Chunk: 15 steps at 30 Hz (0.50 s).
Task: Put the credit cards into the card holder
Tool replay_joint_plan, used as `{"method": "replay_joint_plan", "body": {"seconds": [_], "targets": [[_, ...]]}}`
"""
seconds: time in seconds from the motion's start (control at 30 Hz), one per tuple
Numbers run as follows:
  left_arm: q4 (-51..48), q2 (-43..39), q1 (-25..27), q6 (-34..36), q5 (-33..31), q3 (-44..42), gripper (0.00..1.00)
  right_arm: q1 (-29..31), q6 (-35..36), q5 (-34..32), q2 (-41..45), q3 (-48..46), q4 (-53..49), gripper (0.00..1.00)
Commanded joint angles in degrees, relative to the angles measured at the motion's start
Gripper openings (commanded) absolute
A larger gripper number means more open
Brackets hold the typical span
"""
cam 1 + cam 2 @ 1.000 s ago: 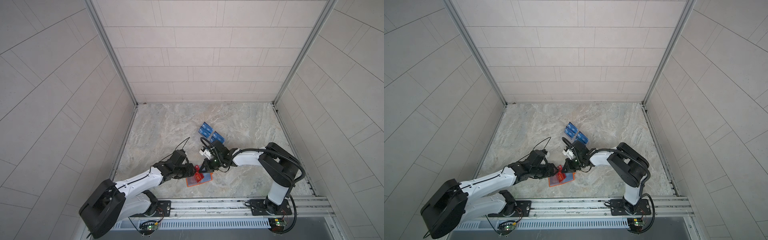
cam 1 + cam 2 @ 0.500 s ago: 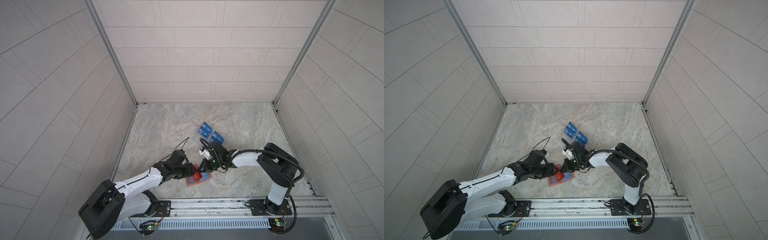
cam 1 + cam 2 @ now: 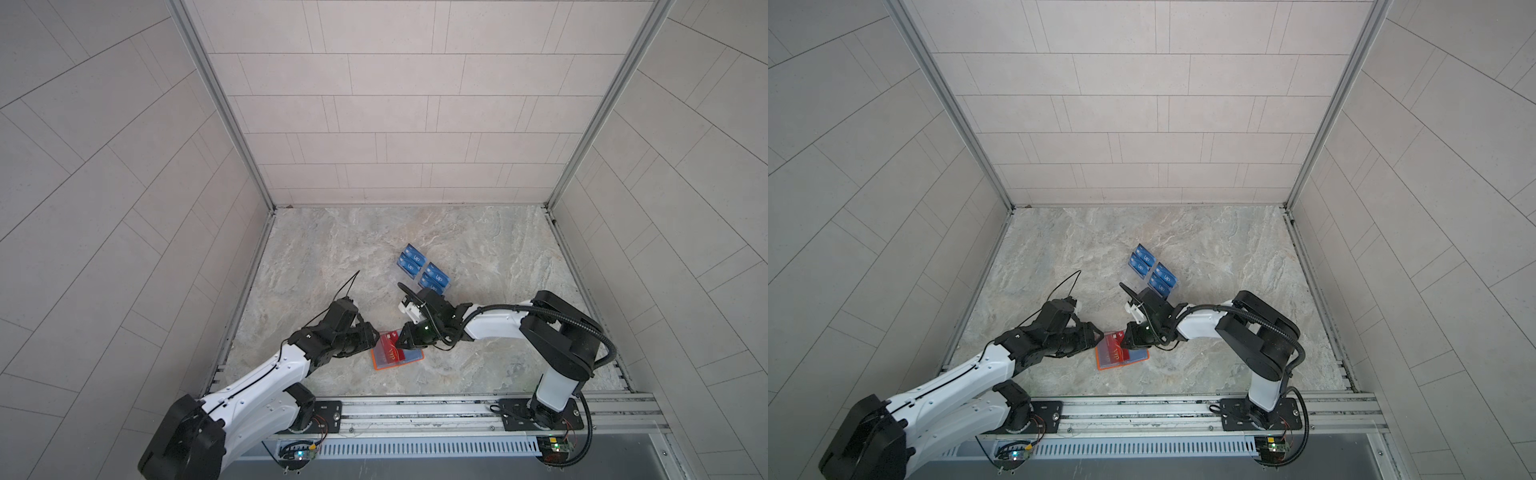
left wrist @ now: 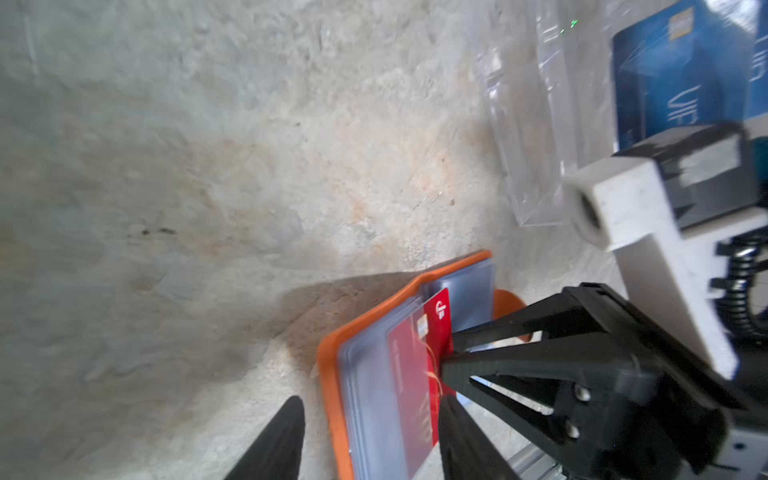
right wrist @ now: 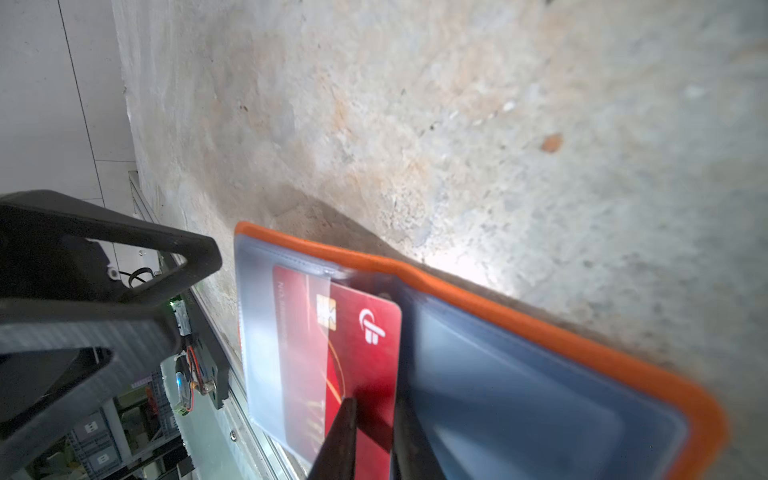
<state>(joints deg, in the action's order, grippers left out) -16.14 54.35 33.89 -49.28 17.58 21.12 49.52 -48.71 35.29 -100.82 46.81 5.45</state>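
red card (image 5: 365, 353) half in card holder (image 5: 540, 330) sleeve (image 5: 266, 332) | right gripper (image 5: 374, 405) narrow, grip unclear | left gripper (image 4: 372, 401) wide astride it | risk: sleeve lip snags card, it pops out

Both top views are evenly, softly lit from above and sharp, though wall lines bow toward the frame edges. In the right wrist view the right gripper (image 5: 374, 409) is a dark close blur, the card holder (image 5: 540, 328) just ahead of it is smeared, and glare burns on the stone floor (image 5: 457, 104) beyond the holder's far rim. The left wrist view is soft throughout, the left gripper (image 4: 370, 405) black and unfocused, a broad shadow lying ahead of it.
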Motion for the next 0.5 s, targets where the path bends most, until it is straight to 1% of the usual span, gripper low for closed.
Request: {"method": "replay_joint_plan", "body": {"seconds": [0.0,0.03,0.1,0.2,0.47], "targets": [[-0.23,0.5,-0.14,0.15,-0.47,-1.82,0.51,0.93,-0.16,-2.82,0.54,-0.4,-4.67,0.22],[0.58,0.94,-0.14,0.06,-0.07,-2.19,0.49,1.06,-0.03,-3.19,0.9,-0.3,-5.32,0.22],[1.99,2.07,-0.14,0.06,0.75,-2.68,0.48,1.27,0.33,-3.7,1.57,-0.05,-6.56,0.23],[4.05,3.61,-0.01,0.15,1.72,-3.06,0.48,1.63,0.65,-4.27,2.22,0.37,-8.24,0.23],[8.28,6.24,-0.05,0.23,3.56,-3.2,0.48,3.36,-0.42,-4.28,1.86,1.97,-8.09,0.26]]}}
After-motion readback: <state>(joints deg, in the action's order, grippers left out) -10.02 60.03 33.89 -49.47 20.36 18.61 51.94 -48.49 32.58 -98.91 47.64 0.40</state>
